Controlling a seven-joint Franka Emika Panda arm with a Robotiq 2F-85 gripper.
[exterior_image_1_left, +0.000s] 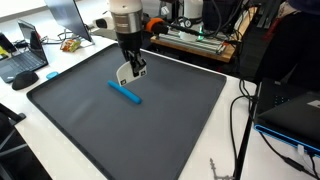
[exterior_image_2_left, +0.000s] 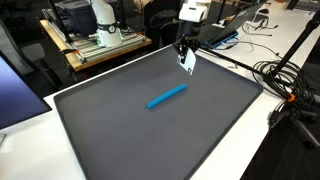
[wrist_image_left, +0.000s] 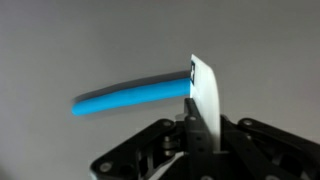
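Observation:
My gripper (exterior_image_1_left: 130, 68) is shut on a thin white card (wrist_image_left: 203, 95) and holds it upright, a little above a large dark grey mat (exterior_image_1_left: 90, 125). The gripper (exterior_image_2_left: 186, 55) and the card (exterior_image_2_left: 188, 62) show over the mat's far part in both exterior views. A blue marker-like stick (exterior_image_1_left: 125, 92) lies flat on the mat just below the gripper; it also shows near the mat's middle (exterior_image_2_left: 166, 96). In the wrist view the blue stick (wrist_image_left: 130, 97) lies behind the card, its right end hidden by it.
The mat (exterior_image_2_left: 200, 130) covers most of a white table (exterior_image_1_left: 225, 150). A laptop (exterior_image_1_left: 25, 62) and clutter stand at one side, a shelf with equipment (exterior_image_1_left: 195, 40) behind. Cables (exterior_image_2_left: 285, 75) trail off the table edge. A dark monitor (exterior_image_1_left: 295, 110) stands on the table.

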